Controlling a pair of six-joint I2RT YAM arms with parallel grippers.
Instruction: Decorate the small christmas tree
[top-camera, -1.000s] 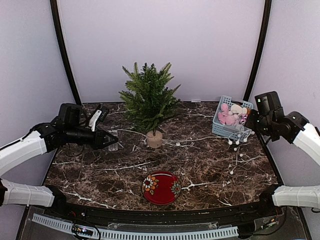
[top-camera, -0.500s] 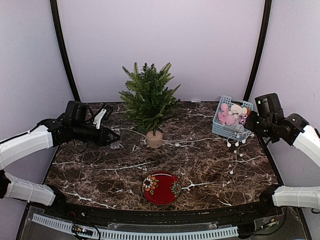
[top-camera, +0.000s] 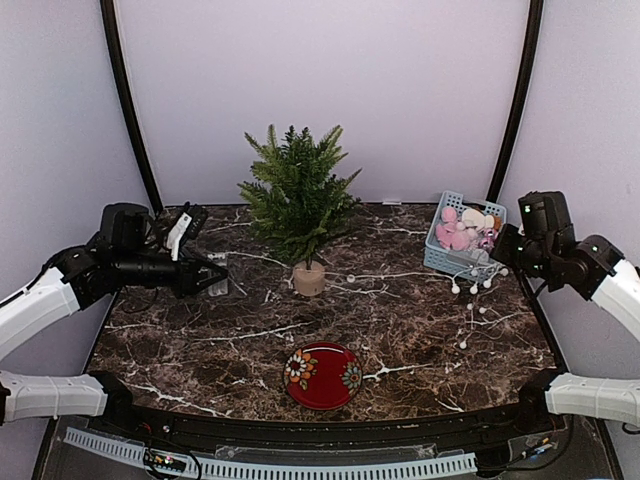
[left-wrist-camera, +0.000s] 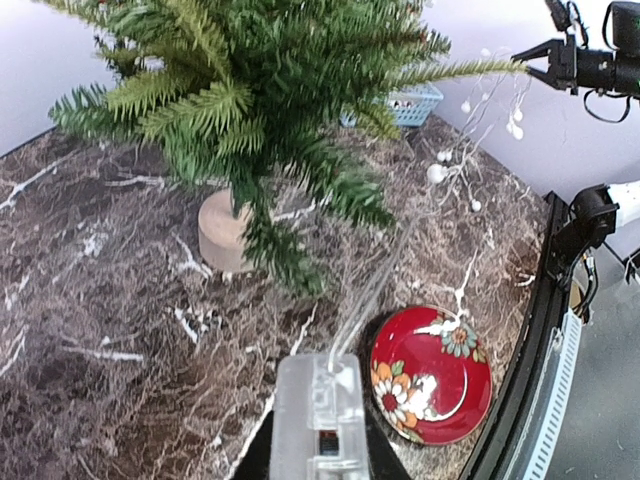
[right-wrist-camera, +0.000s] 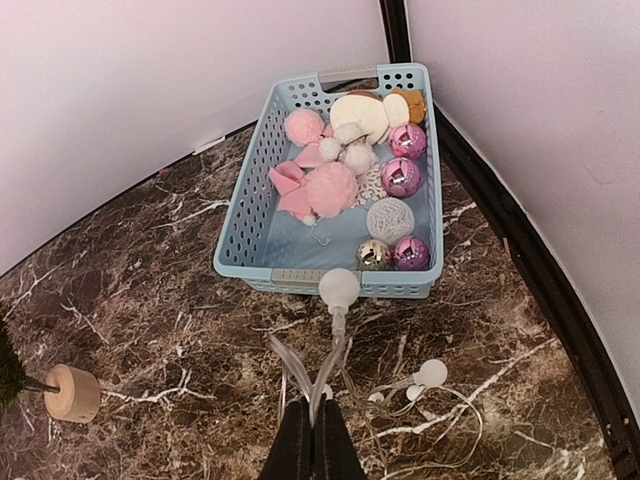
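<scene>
left gripper (top-camera: 215, 272) level around clear box (left-wrist-camera: 318, 420); right gripper (right-wrist-camera: 312, 440) high around cord (right-wrist-camera: 337, 325)

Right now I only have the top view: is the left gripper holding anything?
Observer: Yes, the left gripper grips a clear plastic box; the light string runs from it past the tree.
Reviewer: And the right gripper?
Observer: Shut on that string, just behind a white bulb.
Reviewer: What's in the basket?
Observer: Pink pompoms, shiny pink balls, a white yarn ball.
</scene>
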